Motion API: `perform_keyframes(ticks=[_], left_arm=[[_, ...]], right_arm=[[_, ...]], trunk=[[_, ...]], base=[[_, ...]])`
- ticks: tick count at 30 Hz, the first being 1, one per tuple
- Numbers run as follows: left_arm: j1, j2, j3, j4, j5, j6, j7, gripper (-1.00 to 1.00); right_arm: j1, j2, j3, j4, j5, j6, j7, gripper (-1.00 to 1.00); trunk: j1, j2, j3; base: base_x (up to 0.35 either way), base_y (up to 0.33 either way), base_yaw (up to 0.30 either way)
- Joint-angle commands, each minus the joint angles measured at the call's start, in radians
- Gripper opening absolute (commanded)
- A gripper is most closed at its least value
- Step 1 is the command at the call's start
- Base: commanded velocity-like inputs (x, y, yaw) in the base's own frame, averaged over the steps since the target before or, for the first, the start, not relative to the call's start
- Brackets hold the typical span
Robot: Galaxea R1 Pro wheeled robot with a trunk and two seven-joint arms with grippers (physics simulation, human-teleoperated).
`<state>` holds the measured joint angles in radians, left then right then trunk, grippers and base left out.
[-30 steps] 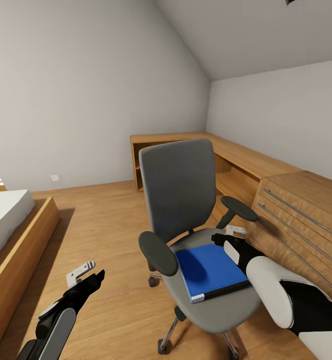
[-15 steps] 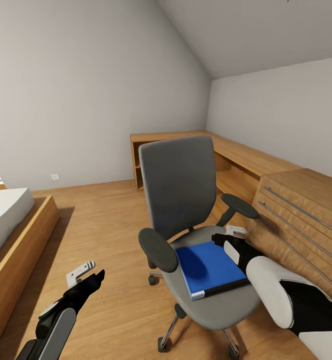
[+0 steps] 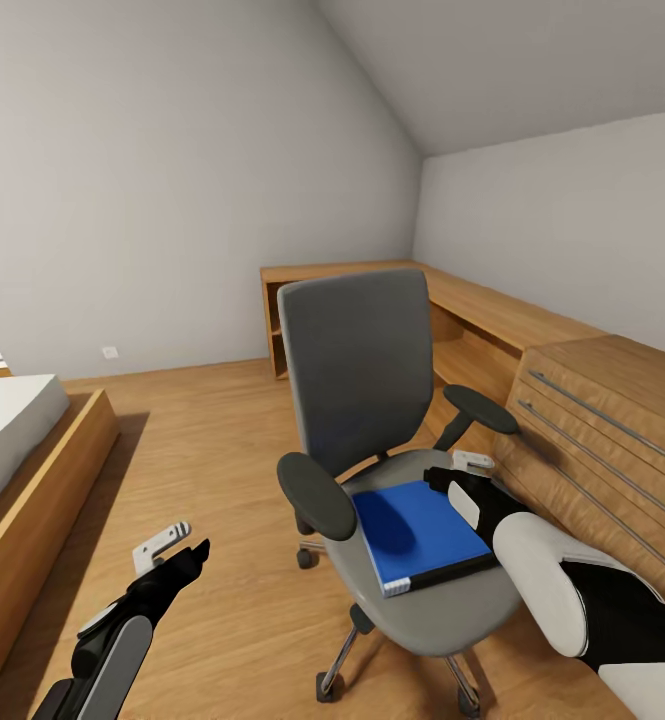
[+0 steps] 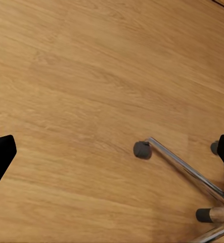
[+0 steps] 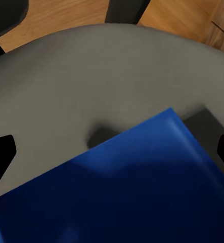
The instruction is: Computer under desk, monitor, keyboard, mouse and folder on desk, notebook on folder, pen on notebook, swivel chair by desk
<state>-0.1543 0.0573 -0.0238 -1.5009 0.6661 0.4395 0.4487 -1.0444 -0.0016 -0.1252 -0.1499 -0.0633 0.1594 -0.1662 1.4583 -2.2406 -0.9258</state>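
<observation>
The blue folder lies flat on the grey seat of the swivel chair, beside a wooden drawer cabinet. The right gripper hovers at the folder's far edge — jaws spread. The left gripper hangs over the wood floor, jaws apart — holding nothing.

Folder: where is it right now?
The folder lies flat on the swivel chair seat, centre-right in the head view, just beneath the right gripper.

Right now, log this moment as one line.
folder flat on swivel chair seat | right gripper open above folder's far edge, not gripping | left gripper open over floor
</observation>
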Motion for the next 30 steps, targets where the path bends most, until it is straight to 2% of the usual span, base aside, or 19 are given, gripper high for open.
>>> perform_keyframes(ticks=[1,6,21,30], left_arm=[[-0.001,0.002,-0.002,-0.002,0.010,0.001,0.010,1.00],[-0.001,0.001,-0.002,-0.003,0.009,0.001,0.010,1.00],[-0.001,0.008,0.001,0.001,0.012,0.008,0.009,1.00],[-0.001,0.008,0.001,0.002,0.011,0.007,0.008,1.00]], right_arm=[[0.000,0.000,-0.001,-0.002,-0.007,0.005,-0.003,1.00],[0.000,0.001,-0.001,-0.002,-0.006,0.005,-0.003,1.00],[0.000,0.002,-0.001,-0.002,-0.006,0.005,-0.003,1.00],[0.000,0.002,-0.001,-0.002,-0.006,0.004,-0.003,1.00]], trunk=[[0.000,0.000,-0.001],[0.015,-0.028,-0.013],[0.015,-0.028,-0.013],[0.015,-0.028,-0.013]], base=[[0.000,0.000,0.000],[0.000,0.000,0.000],[-0.002,0.000,0.000],[-0.169,0.000,0.000]])
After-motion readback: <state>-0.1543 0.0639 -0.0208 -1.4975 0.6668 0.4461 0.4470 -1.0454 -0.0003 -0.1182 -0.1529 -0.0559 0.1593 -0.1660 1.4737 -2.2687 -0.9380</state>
